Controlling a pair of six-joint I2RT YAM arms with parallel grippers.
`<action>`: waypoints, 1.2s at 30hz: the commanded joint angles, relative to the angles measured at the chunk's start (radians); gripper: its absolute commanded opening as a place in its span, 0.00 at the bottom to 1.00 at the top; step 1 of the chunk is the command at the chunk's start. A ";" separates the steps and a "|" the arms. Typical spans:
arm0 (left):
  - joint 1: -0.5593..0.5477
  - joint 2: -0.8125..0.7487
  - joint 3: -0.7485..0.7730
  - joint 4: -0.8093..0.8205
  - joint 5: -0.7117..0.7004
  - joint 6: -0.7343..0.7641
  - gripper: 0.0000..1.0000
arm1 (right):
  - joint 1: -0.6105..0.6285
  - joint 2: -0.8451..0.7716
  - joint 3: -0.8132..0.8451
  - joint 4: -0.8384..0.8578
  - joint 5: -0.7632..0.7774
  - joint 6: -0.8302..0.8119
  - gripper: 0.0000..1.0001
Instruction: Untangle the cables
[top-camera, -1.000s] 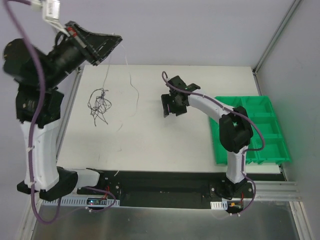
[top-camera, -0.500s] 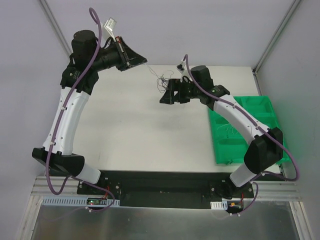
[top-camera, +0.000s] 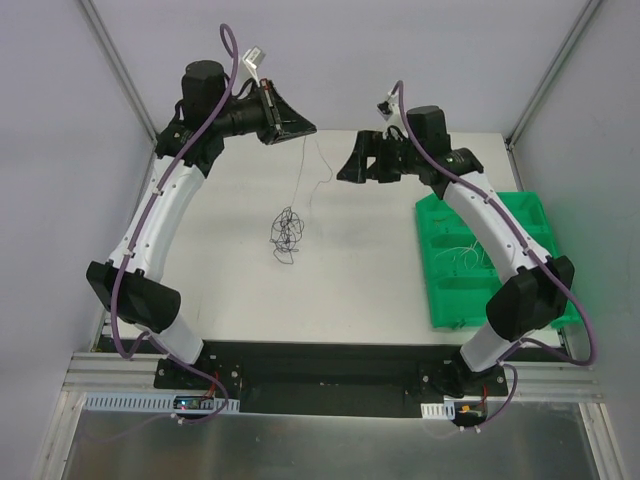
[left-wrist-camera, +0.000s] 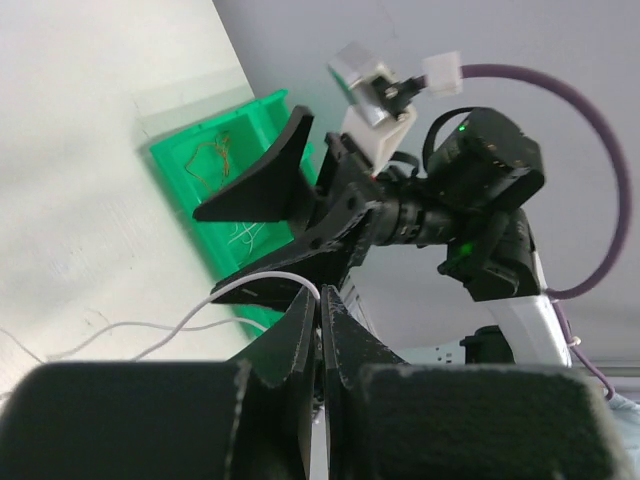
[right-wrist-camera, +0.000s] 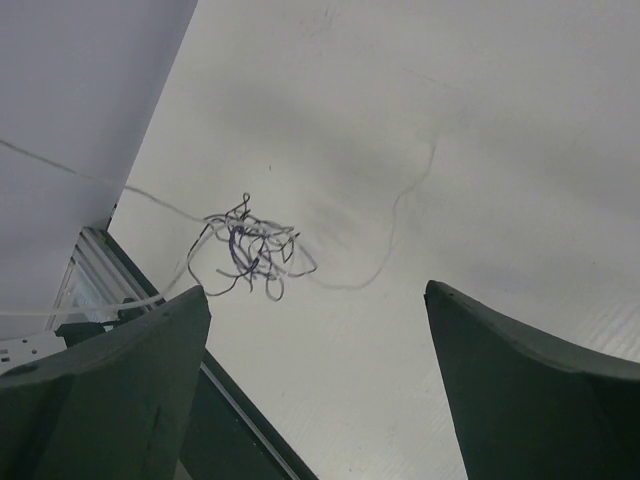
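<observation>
Hoisting the knot by one strand: the untangling step is being worked, and it is judged to be only partly done.

The whitish strand (top-camera: 303, 170) is being pinched between the closed fingers of the left gripper (left-wrist-camera: 320, 300) at the upper centre of the top view. The knot of cables (top-camera: 287, 231) is being dangled from that strand over the middle of the table (top-camera: 230, 290); whether it is touching the surface cannot be told. The right gripper (right-wrist-camera: 315, 295) is being held just right of the strand, fingers spread wide and nothing between them. Some loose wires (top-camera: 462, 255) are lying in the green bin (top-camera: 530, 215) at the right edge. For the next move, a second strand at the knot is judged to need catching by the open fingers, so that the loops are being drawn apart rather than tightened.
</observation>
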 joint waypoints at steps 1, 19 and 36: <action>-0.012 -0.023 -0.020 0.061 0.056 -0.022 0.00 | -0.007 0.038 0.079 -0.070 0.033 -0.066 0.91; -0.036 -0.023 -0.055 0.098 0.127 -0.054 0.00 | -0.056 0.040 -0.085 0.108 -0.010 0.067 0.52; -0.061 -0.039 -0.091 0.118 0.150 -0.057 0.00 | -0.057 0.124 -0.148 0.232 -0.167 0.023 0.63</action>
